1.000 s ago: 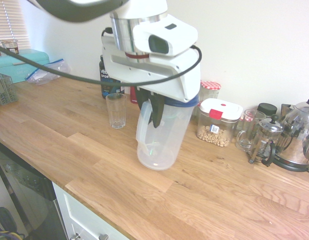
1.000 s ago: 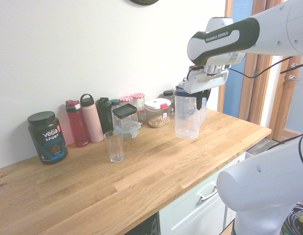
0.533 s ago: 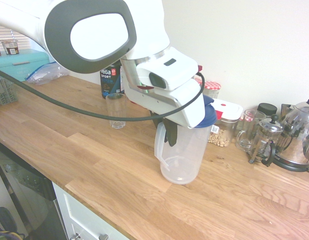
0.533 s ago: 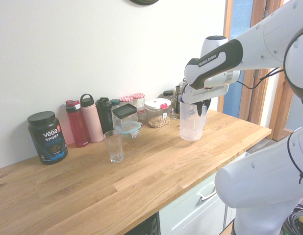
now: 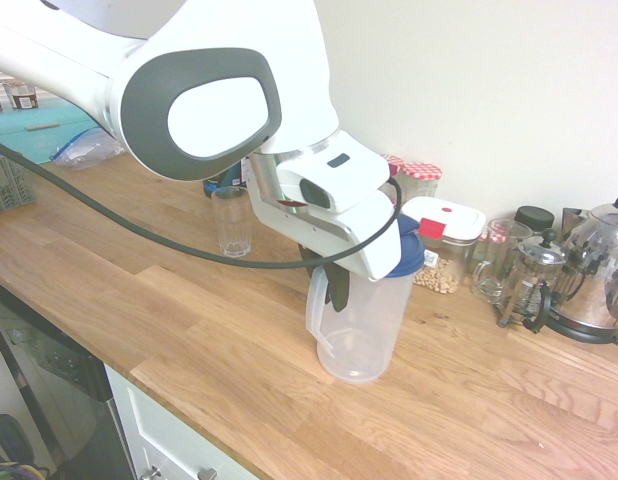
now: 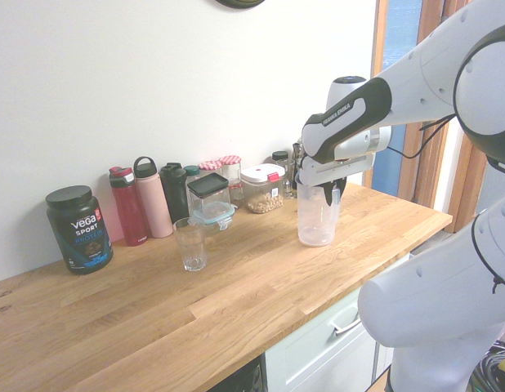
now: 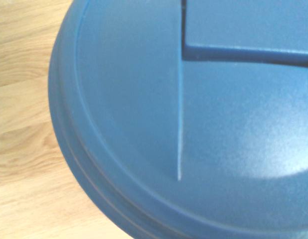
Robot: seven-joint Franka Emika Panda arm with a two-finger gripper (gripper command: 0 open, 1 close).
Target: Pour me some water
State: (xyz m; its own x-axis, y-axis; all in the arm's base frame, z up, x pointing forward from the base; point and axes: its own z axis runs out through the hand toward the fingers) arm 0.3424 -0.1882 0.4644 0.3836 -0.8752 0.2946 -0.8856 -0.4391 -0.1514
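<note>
A clear plastic pitcher [image 5: 367,325] with a blue lid [image 5: 410,254] stands upright on the wooden counter [image 5: 139,300], its base touching the wood. My gripper [image 5: 335,283] reaches down from above and is shut on the pitcher's handle, with one dark finger showing beside it. The pitcher [image 6: 316,219] looks almost empty. An empty drinking glass [image 5: 232,220] stands well apart from it, nearer the wall; in the second exterior view the glass [image 6: 190,243] is left of my gripper [image 6: 328,194]. The blue lid [image 7: 194,124] fills the wrist view.
Along the wall stand a black Vega tub [image 6: 79,229], several bottles [image 6: 154,198], jars and a nut container [image 5: 438,246]. A French press [image 5: 529,285], a glass mug [image 5: 494,262] and a kettle [image 5: 601,272] sit beyond the pitcher. The counter's front edge [image 5: 179,410] drops to cabinets.
The pitcher has travelled away from the glass with my gripper and come down from hanging above the counter to standing on the wood. The glass has not moved.
</note>
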